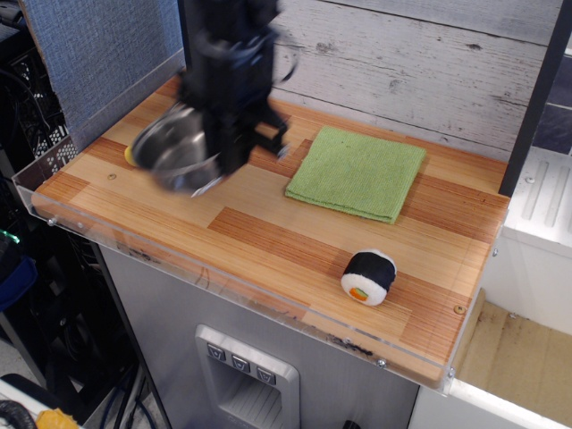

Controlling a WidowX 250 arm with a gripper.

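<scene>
Metal bowl (174, 152), tilted and blurred, is at the far left of the wooden worktop (268, 241). A black robot arm (228, 71) hangs from above against the bowl's right rim. Its jaws are lost in the blur, so I cannot tell whether they pinch the rim. A green cloth (357, 172) lies flat just right of the arm. A sushi roll toy (368, 276) rests near right, well apart. A small yellow thing (130, 155) peeks out at the bowl's left edge.
</scene>
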